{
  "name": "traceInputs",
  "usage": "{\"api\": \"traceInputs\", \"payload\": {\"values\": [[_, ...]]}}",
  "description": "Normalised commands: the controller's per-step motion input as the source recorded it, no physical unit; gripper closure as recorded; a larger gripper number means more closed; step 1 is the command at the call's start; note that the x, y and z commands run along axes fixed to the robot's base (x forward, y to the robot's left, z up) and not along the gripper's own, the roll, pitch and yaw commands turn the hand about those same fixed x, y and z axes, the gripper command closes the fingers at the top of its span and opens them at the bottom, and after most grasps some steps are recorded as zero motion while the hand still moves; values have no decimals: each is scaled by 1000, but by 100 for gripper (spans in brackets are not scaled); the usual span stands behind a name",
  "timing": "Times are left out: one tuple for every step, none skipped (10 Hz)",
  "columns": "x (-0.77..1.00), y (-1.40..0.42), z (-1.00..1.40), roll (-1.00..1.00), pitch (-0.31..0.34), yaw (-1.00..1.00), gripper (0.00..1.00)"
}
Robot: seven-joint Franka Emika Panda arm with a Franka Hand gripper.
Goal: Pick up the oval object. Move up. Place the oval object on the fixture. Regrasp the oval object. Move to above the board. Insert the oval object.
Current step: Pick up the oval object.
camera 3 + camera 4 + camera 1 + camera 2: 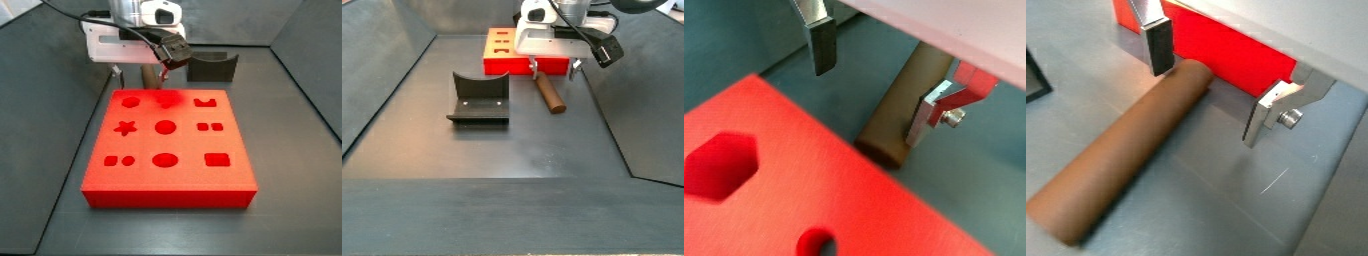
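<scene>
Gripper (pixel 1211 88) hangs open astride the oval object (pixel 1126 155), which lies flat on the floor just beside the board (pixel 505 50), so we judge the pick not yet done; fixture (pixel 478 100) sits empty, everything else remains.

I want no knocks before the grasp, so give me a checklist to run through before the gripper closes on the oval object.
1. Gripper open: ok.
2. Oval object between the fingers: ok, it lies between them in both wrist views.
3. Oval object flat on the floor beside the board: ok.
4. Fingers low enough to grip: cannot tell.
5. Fixture unoccupied for placing: ok.
6. Finger clearance from the board's edge: cannot tell.
</scene>
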Motion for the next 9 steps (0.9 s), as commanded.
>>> {"api": "traceInputs", "payload": {"values": [[366, -300, -560, 43, 0, -20, 0], [454, -303, -591, 29, 0, -40, 0], [509, -117, -397, -1, 61, 0, 0], [163, 0, 0, -83, 53, -74, 0], [0, 51, 0, -29, 0, 20, 0], [0, 186, 6, -169, -21, 0, 0], [-94, 426, 109, -347, -90, 0, 0], [-126, 406, 140, -363, -110, 3, 0], [0, 0, 3, -44, -10, 0, 0]]}}
